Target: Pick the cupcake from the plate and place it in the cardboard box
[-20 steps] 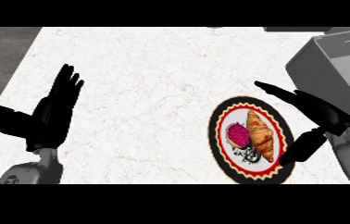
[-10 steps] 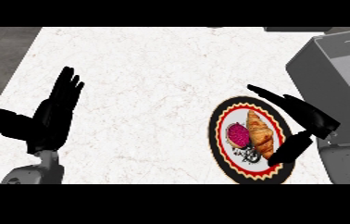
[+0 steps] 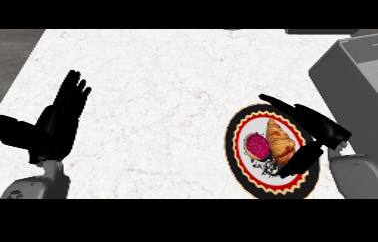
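The cupcake (image 3: 257,146), a small round cake with a bumpy magenta top, sits on the left half of the plate (image 3: 240,171) in the lower right of the frame. Just beside it, to its right, lies a golden-brown croissant (image 3: 280,140), ridged and tapering toward the top. The plate is round, with a white centre, a red-and-yellow scalloped ring and a black outer rim; a dark speckled patch near its lower middle is too unclear to name.

The right hand (image 3: 319,126) hovers over the plate's right side, fingers straight and spread from the thumb, open and holding nothing; its thumb appears to reach across the croissant's lower end. To the upper right stands the cardboard box (image 3: 347,76), grey and flat-walled. The countertop (image 3: 170,81) is white marble with faint veins. The left hand (image 3: 60,117) rests open at the left, fingers up.

No writing is readable.
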Tool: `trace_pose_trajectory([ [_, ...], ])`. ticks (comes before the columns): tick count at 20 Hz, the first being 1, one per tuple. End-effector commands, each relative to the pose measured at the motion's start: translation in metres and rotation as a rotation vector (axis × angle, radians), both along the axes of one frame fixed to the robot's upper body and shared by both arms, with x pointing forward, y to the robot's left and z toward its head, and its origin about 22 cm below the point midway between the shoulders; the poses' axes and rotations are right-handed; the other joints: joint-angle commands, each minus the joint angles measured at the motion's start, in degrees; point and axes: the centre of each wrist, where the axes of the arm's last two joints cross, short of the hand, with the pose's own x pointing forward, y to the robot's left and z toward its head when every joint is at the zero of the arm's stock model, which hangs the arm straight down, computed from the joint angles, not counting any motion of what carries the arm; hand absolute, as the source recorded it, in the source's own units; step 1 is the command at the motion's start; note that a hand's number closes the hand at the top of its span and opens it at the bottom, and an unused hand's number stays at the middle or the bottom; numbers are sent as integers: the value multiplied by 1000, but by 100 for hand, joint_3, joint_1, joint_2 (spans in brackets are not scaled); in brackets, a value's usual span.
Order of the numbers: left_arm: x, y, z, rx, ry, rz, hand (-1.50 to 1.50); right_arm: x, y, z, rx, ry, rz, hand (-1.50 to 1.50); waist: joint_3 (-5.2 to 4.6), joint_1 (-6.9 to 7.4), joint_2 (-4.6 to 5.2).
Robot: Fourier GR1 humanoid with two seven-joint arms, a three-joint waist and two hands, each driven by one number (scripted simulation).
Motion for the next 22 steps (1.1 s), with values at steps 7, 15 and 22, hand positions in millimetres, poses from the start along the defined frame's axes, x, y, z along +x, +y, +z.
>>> trace_pose_trajectory([
  [7, 2, 4, -7, -6, -4, 8, 0, 7, 5, -20, -20, 1, 7, -150, 1, 1, 2],
  [15, 0, 18, -16, 4, -6, 2, 0, -5, 24, -26, -20, 21, 26, -150, 0, -7, 0],
  [22, 2, -14, 13, 6, -14, 19, 0, -9, 34, -36, -36, 28, 28, -150, 1, -8, -2],
])
